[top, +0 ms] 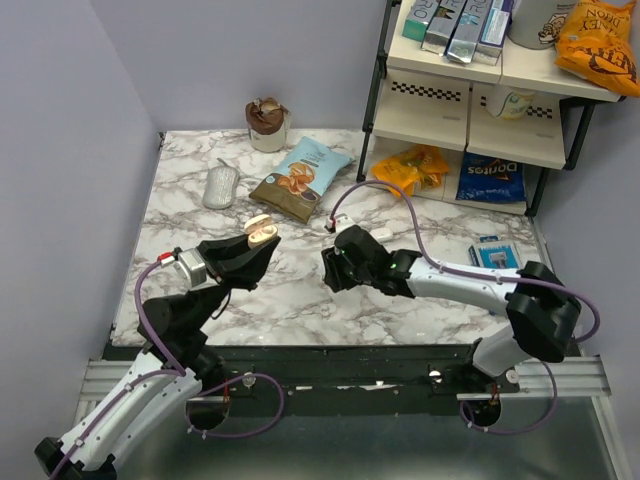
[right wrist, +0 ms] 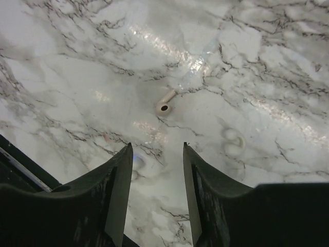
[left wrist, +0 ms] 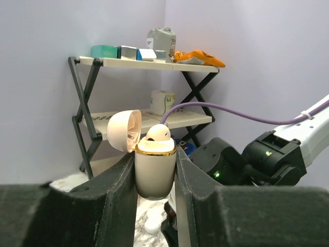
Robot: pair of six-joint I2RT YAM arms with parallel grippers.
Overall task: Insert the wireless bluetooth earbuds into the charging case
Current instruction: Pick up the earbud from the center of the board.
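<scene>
My left gripper (top: 258, 246) is shut on the charging case (top: 261, 232) and holds it upright above the table. In the left wrist view the cream case (left wrist: 155, 172) with a gold rim sits between my fingers (left wrist: 119, 180), its lid (left wrist: 123, 129) open to the left. One earbud (left wrist: 158, 133) sits in the top of the case. My right gripper (top: 330, 268) is open, low over the marble table (top: 300, 300). In the right wrist view the other earbud (right wrist: 164, 104) lies on the marble just beyond the right gripper (right wrist: 157, 149), clear of the fingertips.
A grey oval object (top: 221, 186), a snack bag (top: 300, 178) and a brown-topped cup (top: 267, 124) lie at the back left. A shelf rack (top: 470, 100) with boxes and bags stands at the back right. A blue box (top: 494, 254) lies at the right.
</scene>
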